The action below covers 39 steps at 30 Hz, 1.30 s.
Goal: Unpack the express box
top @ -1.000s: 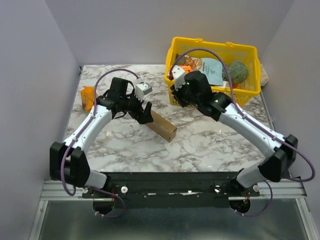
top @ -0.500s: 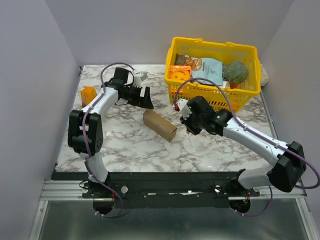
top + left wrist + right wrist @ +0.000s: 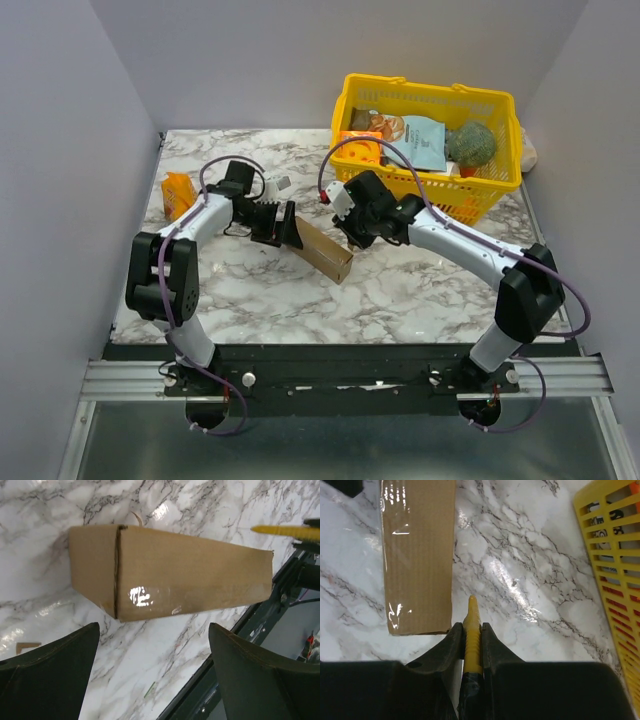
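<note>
While the left gripper (image 3: pixel 284 226) is hanging spread wide at one end of the box (image 3: pixel 320 249), which is lying closed on the table (image 3: pixel 420 290) between the arms, the right gripper (image 3: pixel 471 630) is pinching a yellow tool (image 3: pixel 471 607) that, judging by the unheld box, is risking shoving it aside instead of cutting it open.

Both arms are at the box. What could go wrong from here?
The left tool is open, so the express box lies unheld and may slide when prodded. The yellow stick clamped in the right tool points alongside the box, over bare marble, so it could miss the tape.
</note>
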Each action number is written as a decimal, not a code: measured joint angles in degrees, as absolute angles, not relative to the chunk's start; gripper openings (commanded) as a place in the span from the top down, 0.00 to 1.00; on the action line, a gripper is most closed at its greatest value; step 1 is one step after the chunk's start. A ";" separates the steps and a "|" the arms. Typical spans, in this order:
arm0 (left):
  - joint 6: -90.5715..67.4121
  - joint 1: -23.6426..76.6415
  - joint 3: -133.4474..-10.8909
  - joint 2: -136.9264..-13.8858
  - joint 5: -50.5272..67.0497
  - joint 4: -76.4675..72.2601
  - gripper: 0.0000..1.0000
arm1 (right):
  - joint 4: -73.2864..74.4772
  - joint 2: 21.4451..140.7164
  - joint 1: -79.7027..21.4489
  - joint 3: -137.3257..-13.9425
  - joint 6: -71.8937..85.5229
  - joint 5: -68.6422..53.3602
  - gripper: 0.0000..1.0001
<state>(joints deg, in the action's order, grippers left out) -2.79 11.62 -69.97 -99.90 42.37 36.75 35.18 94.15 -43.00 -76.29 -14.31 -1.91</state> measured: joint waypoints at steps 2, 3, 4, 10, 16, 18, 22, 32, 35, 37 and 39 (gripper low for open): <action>-2.68 11.62 -68.14 -97.62 42.37 37.76 0.02 | 34.96 94.91 -43.00 -77.01 -14.94 -0.93 1.00; -2.66 11.62 -67.09 -96.18 42.54 38.37 0.02 | 34.74 95.22 -43.00 -77.21 -15.11 -0.56 0.99; -2.68 11.62 -66.30 -95.09 42.83 38.85 0.02 | 34.59 95.57 -43.00 -77.45 -15.16 -0.30 1.00; -2.09 11.60 -63.66 -90.26 43.38 40.64 0.02 | 33.69 97.51 -42.81 -78.61 -15.53 3.09 1.00; 0.84 10.48 -69.28 -88.18 40.38 39.79 0.02 | 35.79 93.32 -41.58 -74.72 -15.79 5.13 1.00; 0.84 10.31 -72.55 -89.49 39.88 38.33 0.02 | 37.15 90.94 -41.32 -72.60 -15.79 5.10 1.00; 0.62 10.24 -78.00 -94.96 39.72 34.39 0.02 | 39.94 86.08 -41.23 -68.20 -16.19 3.99 0.99; -3.11 10.24 -79.46 -104.95 42.41 32.21 0.02 | 38.94 84.42 -41.95 -67.37 -17.15 -11.25 0.99; -3.99 10.24 -78.65 -104.77 44.16 31.75 0.02 | 37.32 86.28 -42.35 -68.34 -16.97 -11.79 1.00; -4.73 10.24 -76.77 -104.22 45.10 31.35 0.02 | 36.40 87.61 -42.44 -69.30 -17.08 -11.57 1.00; -5.43 10.24 -74.41 -103.31 46.02 31.33 0.02 | 35.51 88.53 -42.44 -69.78 -17.58 -11.03 0.99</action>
